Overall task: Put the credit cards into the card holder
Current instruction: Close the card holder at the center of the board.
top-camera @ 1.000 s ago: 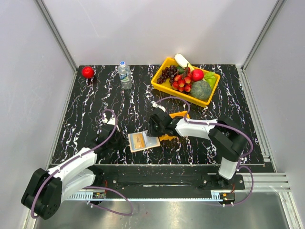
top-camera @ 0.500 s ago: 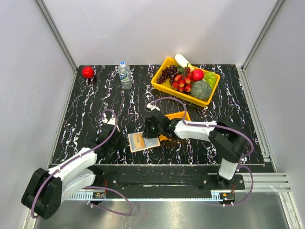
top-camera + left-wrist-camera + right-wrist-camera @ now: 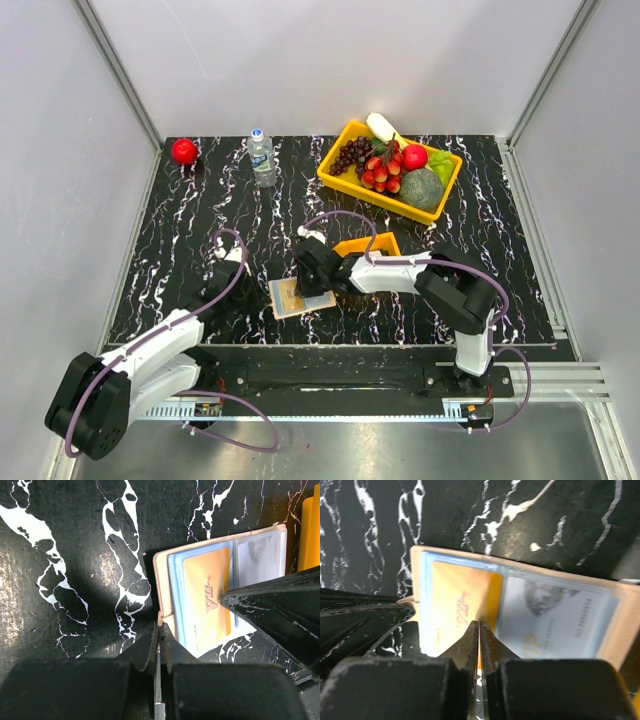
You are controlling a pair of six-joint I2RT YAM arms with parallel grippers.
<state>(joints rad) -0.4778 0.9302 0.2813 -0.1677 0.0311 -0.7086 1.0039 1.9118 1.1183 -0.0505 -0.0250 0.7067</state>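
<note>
Right now my R gripper (image 3: 479, 625) is closed tip-to-tip, nothing clearly gripped, tips pressing on the gold VIP card (image 3: 462, 605); my L gripper (image 3: 159, 627) is clamped on the left edge of the card holder (image 3: 159, 575). Cards look thin, stiff, slick, so prob. best pushed by an edge, not grabbed flat. Holder's soft, tan w/ clear bluish sleeves, gold card left, grey card (image 3: 555, 620) right, lying open near-centre on the table (image 3: 200, 200), just beside the orange tray (image 3: 372, 243).
</note>
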